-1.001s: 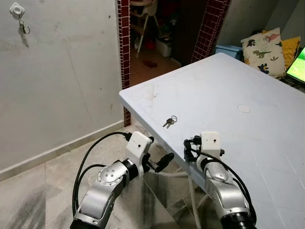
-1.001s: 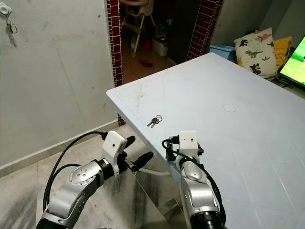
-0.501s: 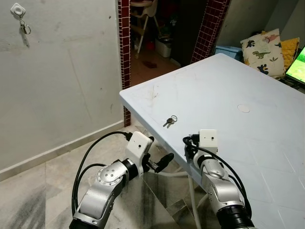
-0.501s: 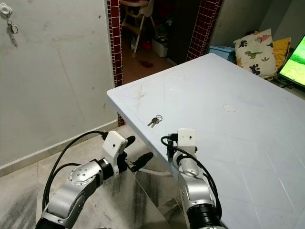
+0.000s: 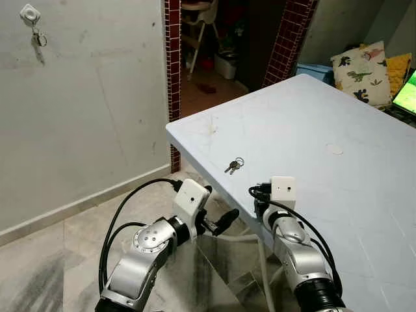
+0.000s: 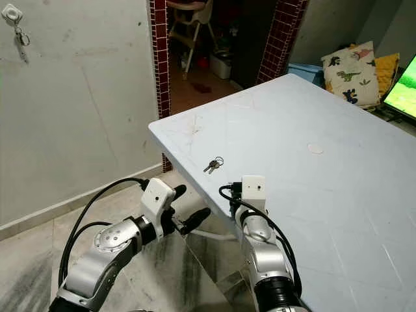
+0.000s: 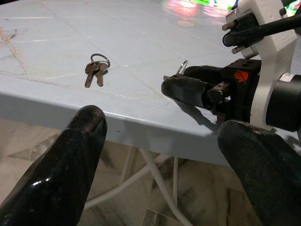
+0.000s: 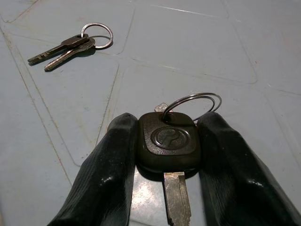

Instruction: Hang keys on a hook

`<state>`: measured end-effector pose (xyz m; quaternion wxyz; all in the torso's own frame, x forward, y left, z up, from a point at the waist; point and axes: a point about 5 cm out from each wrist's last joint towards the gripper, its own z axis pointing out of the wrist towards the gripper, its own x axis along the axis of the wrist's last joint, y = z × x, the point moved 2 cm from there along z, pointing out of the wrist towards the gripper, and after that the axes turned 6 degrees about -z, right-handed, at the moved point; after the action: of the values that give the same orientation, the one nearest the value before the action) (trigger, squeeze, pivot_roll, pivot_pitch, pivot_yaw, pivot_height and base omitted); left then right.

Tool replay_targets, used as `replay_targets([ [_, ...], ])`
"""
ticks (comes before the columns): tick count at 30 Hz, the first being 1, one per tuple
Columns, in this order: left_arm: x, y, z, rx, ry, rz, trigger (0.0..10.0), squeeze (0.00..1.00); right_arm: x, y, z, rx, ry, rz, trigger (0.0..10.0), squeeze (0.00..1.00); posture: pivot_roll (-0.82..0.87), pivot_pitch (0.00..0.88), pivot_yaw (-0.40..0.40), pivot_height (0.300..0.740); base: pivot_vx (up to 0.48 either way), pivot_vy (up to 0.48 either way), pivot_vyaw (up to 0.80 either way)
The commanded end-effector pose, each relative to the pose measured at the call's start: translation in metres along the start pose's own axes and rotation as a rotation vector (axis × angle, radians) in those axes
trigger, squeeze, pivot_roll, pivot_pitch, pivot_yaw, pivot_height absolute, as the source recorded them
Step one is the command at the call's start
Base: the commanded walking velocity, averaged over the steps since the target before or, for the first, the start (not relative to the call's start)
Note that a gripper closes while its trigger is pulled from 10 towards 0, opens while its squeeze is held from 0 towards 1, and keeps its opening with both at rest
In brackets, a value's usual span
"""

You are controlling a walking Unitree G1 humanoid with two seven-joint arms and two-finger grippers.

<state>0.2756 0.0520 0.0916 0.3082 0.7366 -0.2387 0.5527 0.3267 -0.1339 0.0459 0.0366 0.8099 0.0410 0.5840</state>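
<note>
My right gripper (image 8: 167,150) is shut on a black-headed key (image 8: 168,140) with a silver ring (image 8: 193,101), held just above the white table (image 5: 312,123) near its front edge. A little way beyond it, a pair of small keys (image 5: 233,165) on a ring lies flat on the table, also seen as the small keys (image 8: 70,46). My left gripper (image 5: 218,218) is open, in front of the table edge. A white hook (image 5: 29,12) on the grey wall at the far upper left carries a hanging key bunch (image 5: 39,42).
A doorway (image 5: 221,45) framed in red tiles opens beyond the table's corner, with a high chair inside. Dinosaur-print pillows (image 5: 356,68) and a lit screen (image 5: 406,91) stand at the far right. Tiled floor (image 5: 58,253) lies between the table and the wall.
The camera has shifted slightly. My right arm has edged a little to the left along the table edge, still holding the black key. The left arm is unchanged.
</note>
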Motion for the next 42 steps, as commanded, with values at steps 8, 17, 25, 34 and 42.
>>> replay_targets([
  [8,0.009,0.000,0.003,0.008,0.028,0.031,10.0,0.00,-0.005,0.012,0.002,-0.042,-0.023,0.007,0.0,0.00,0.10,0.000,-0.083,0.740,0.000,0.000,0.00],
  [17,0.018,-0.012,0.004,0.091,0.081,0.054,10.0,0.00,0.047,0.015,0.000,-0.024,0.216,0.032,0.0,0.00,0.10,0.000,-0.080,0.740,0.000,0.000,0.00],
  [25,0.023,-0.018,0.004,0.137,0.107,0.060,10.0,0.00,0.080,0.015,-0.006,-0.009,0.351,0.044,0.0,0.00,0.10,0.000,-0.079,0.740,0.000,0.000,0.00],
  [34,0.027,-0.023,0.005,0.173,0.137,0.063,10.0,0.00,0.086,0.018,-0.014,0.010,0.383,0.044,0.0,0.00,0.10,0.000,-0.080,0.740,0.000,0.000,0.00],
  [42,0.034,-0.047,-0.013,0.381,0.210,0.091,10.0,0.00,0.094,0.007,-0.029,0.080,0.431,0.071,10.0,0.00,0.10,0.000,-0.079,0.740,0.000,0.000,0.00],
])
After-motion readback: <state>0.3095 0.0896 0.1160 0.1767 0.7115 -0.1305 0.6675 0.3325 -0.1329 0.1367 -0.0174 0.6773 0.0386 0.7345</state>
